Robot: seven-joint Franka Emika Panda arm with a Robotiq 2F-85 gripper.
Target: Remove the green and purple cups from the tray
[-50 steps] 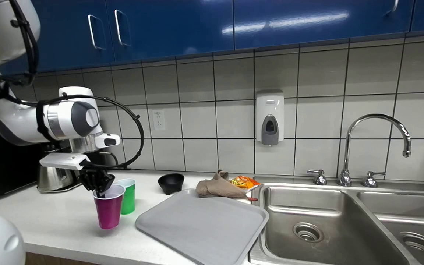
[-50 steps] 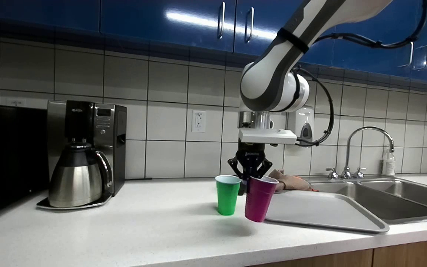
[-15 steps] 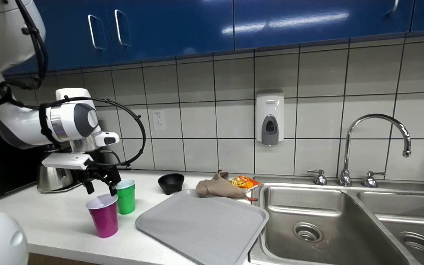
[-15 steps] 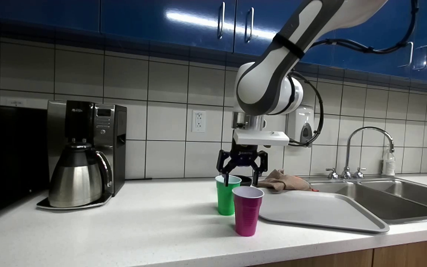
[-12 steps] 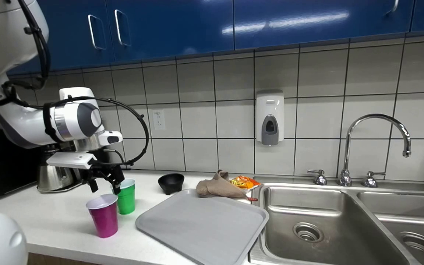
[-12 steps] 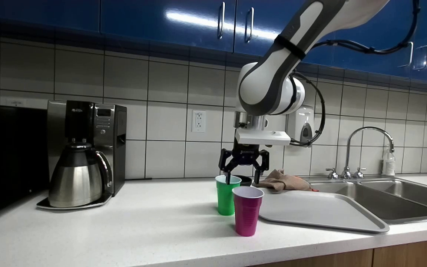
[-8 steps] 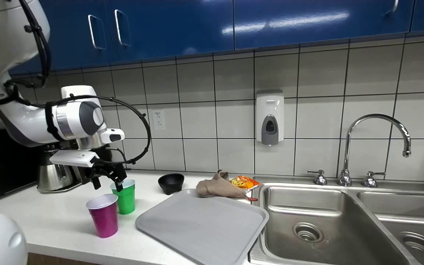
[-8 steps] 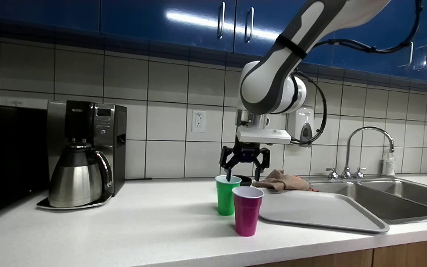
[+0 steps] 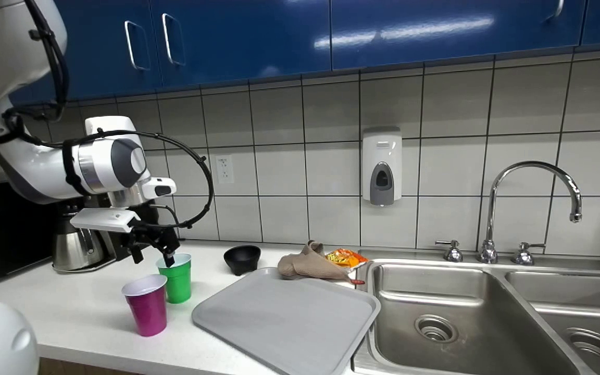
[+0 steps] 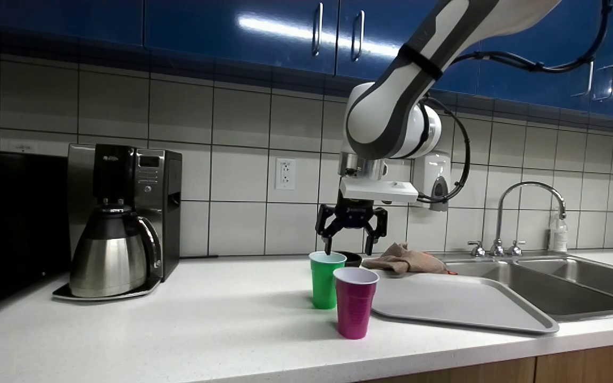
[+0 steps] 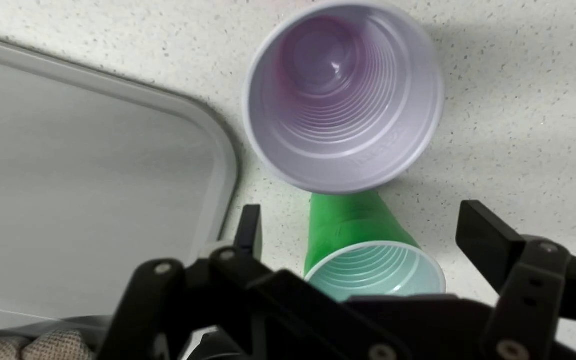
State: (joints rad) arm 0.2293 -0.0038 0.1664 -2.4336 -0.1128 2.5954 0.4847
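Observation:
The purple cup (image 9: 146,307) (image 10: 354,308) stands upright on the white counter near its front, beside the grey tray (image 9: 289,317) (image 10: 461,303). Just behind it the green cup (image 9: 179,284) (image 10: 323,287) is upright too, off the tray. No cup rests on the tray. My gripper (image 9: 153,258) (image 10: 348,250) hangs above the cups with its jaws wide apart, holding nothing. In the wrist view the white-lined mouth of the purple cup (image 11: 343,100) lies beyond the fingertips. The green cup (image 11: 353,220) shows lower down between the fingers, partly covered by the gripper body.
Behind the tray sit a black bowl (image 9: 241,259), a brown cloth (image 9: 313,263) and an orange snack bag (image 9: 346,257). A steel sink (image 9: 435,291) adjoins the tray's side. The coffee maker (image 10: 125,213) stands at the counter's other end.
Earlier my gripper was shut on the purple cup, holding it tilted above the counter. It let go, and the cup now stands there. Since then the gripper has risen slightly and shifted toward the green cup.

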